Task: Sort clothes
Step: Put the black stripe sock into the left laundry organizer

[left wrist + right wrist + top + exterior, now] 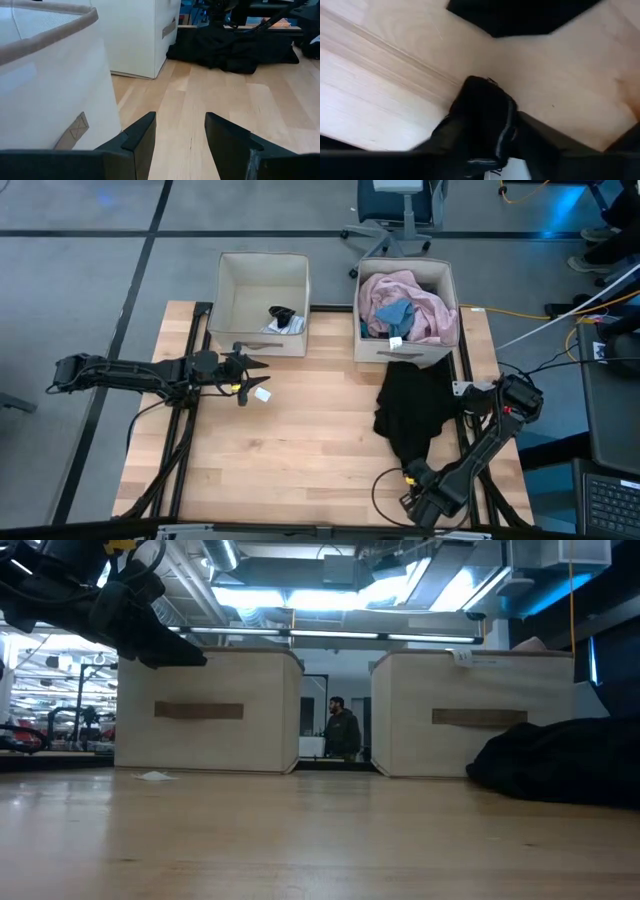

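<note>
A black garment [410, 408] lies spread on the table in front of the right beige bin [440, 352]. Its far edge lies against the bin's front and its near end tapers to a point. My right gripper [410, 474] is at that near point, closing on black cloth [487, 115]. The right bin holds a pink shirt [420, 300] and a blue piece [392, 313]. The left bin [228, 330] holds a black piece and light socks [283, 320]. My left gripper [250, 368] is open and empty, above the table in front of the left bin. My right gripper has a separate small piece of black cloth with a grey seam [504, 131] between its two fingers, just off the garment's near end. The fingers slant down toward the table. The garment [520, 15] lies on the table farther off. How far back the cloth reaches is hidden.
A small white scrap [262, 393] lies on the table just near of my left gripper and also shows in the low view [153, 776]. Bare wood [300, 440] lies between the two arms. A person [342, 730] stands in the room behind the bins.
</note>
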